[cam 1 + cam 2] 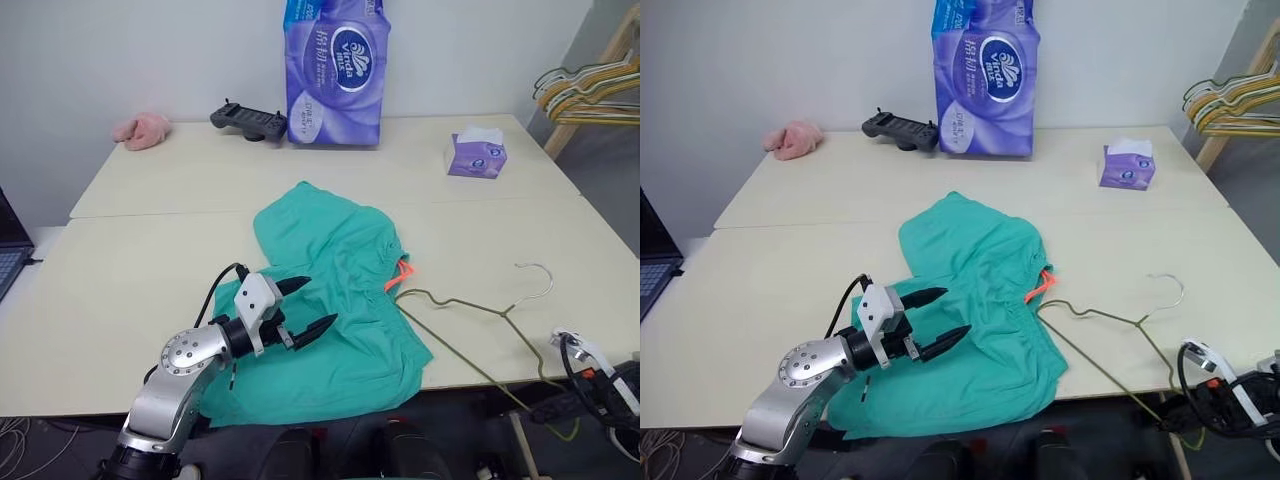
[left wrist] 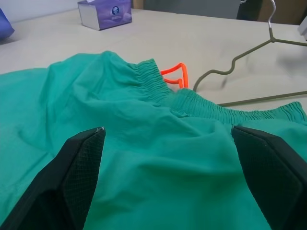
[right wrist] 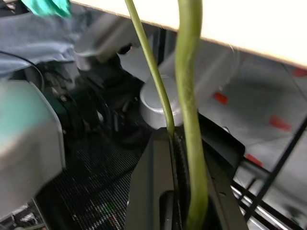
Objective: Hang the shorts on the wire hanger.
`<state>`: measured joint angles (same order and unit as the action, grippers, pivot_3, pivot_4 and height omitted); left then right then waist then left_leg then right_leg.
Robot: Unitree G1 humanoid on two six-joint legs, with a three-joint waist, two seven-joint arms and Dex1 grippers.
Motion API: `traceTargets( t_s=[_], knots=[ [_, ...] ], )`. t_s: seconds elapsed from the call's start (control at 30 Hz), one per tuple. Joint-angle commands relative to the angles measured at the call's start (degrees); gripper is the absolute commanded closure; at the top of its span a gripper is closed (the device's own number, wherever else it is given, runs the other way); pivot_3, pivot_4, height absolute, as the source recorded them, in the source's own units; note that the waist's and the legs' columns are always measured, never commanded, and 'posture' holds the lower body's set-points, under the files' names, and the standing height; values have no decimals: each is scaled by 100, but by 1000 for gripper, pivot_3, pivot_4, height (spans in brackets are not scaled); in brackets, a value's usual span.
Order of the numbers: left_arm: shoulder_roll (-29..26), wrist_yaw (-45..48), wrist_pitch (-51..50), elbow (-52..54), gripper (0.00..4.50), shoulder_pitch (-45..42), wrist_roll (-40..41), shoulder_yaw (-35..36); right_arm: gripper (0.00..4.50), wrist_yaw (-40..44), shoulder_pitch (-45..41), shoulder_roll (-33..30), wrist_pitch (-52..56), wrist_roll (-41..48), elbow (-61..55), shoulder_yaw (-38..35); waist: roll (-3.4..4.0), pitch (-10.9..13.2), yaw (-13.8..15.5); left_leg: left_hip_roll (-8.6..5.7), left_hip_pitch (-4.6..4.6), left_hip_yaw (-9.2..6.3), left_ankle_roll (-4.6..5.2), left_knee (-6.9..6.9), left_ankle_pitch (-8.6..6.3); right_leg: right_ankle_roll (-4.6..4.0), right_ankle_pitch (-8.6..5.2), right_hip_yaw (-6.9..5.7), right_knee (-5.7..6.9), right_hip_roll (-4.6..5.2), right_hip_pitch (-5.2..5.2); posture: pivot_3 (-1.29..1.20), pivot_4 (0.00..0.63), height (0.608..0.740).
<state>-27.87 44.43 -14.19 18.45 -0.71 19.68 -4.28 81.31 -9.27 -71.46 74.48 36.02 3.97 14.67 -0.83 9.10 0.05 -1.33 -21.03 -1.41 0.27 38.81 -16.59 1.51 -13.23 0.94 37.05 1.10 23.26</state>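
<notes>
Landmark: the shorts (image 1: 335, 290), teal-green, lie spread flat on the pale table (image 1: 150, 240), reaching from its middle to its near edge, where a lower corner droops slightly over.

Waistband: the gathered elastic edge runs along the side of the shorts toward my right, and the orange drawstring (image 1: 400, 272) loops out from it.

My left gripper (image 1: 304, 307): I hold it just above the near left part of the shorts, my two black fingers (image 2: 79, 167) spread wide with green cloth showing between them; I cannot tell whether the tips touch the fabric.

The wire hanger (image 1: 470, 305): it lies on the table just to the right of the shorts, one bent end almost at the waistband beside the drawstring, its hook (image 1: 535, 280) farther right, and its long bottom wire slanting off past the near table edge.

My right gripper (image 3: 184, 191): I have it below the table edge, right of the shorts, fingers pressed together and pinching the thin olive wire of the hanger, which rises out from between them.

Beyond the shorts: a purple tissue pack (image 1: 335, 65) stands against the wall, with a black controller (image 1: 248, 121) beside it.

Far left of the shorts: a small pink cloth (image 1: 142, 130).

Far right of the shorts: a small purple tissue box (image 1: 474, 155), and past the table a bunch of pale hangers (image 1: 590, 90).
</notes>
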Motion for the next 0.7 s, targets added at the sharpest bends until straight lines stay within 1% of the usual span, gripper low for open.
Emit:
traceTargets(
  t_s=[0.03,0.23,0.3,0.37,0.43,0.47,0.57,0.63,0.7],
  knots=[
    [-4,1,122,148,42,-45,-17,16,4500,-100,-545,278,404,172,-12,-15,1,0,-14,0,0,1,0,0,0,1,0,1,0,-1,0,18,118,740],
    [10,-18,143,131,42,-55,-46,36,4500,-221,-1228,745,283,-153,459,485,-1,0,12,0,-3,-5,0,-1,0,0,1,-2,-3,0,1,31,112,740],
    [41,-45,145,116,42,-78,-68,24,4500,-672,-1510,1168,166,-475,1027,502,-7,0,25,-1,-7,-7,0,-1,-1,0,1,-3,-7,0,2,39,119,740],
    [69,-73,147,118,42,-81,-84,16,4500,-1164,-1704,1520,-50,-809,1585,439,-47,-20,3,0,-4,-6,0,-1,0,-2,3,-1,-4,1,1,41,113,740],
    [81,-84,152,139,42,-58,-89,17,4500,-1504,-1830,1731,-244,-1046,1979,347,-128,-73,-44,13,14,-1,0,-2,0,-14,10,-2,-4,-4,-10,42,109,740],
    [84,-83,155,146,42,-47,-91,19,4500,-1617,-1887,1801,-286,-1118,2130,309,-157,-94,-50,18,23,1,-1,-2,0,-19,16,-7,-4,-4,-17,42,109,740],
    [103,-93,212,70,42,-65,-120,16,4500,-1868,-2201,1991,-437,-1173,2560,-18,-212,-143,-22,27,29,3,-2,1,2,-42,17,-24,-21,3,-24,39,103,740],
    [103,-86,244,40,42,-77,-128,14,4500,-1967,-2375,2045,-504,-1217,2687,-145,-223,-151,-11,25,30,6,-3,5,2,-41,17,-25,-22,9,-26,39,103,740],
    [113,-67,266,-7,42,-128,-138,-18,4500,-2011,-2563,2096,-481,-1223,2787,-239,-209,-152,-2,13,23,12,-2,6,2,-33,23,-17,-22,20,-20,25,99,740]
  ],
)
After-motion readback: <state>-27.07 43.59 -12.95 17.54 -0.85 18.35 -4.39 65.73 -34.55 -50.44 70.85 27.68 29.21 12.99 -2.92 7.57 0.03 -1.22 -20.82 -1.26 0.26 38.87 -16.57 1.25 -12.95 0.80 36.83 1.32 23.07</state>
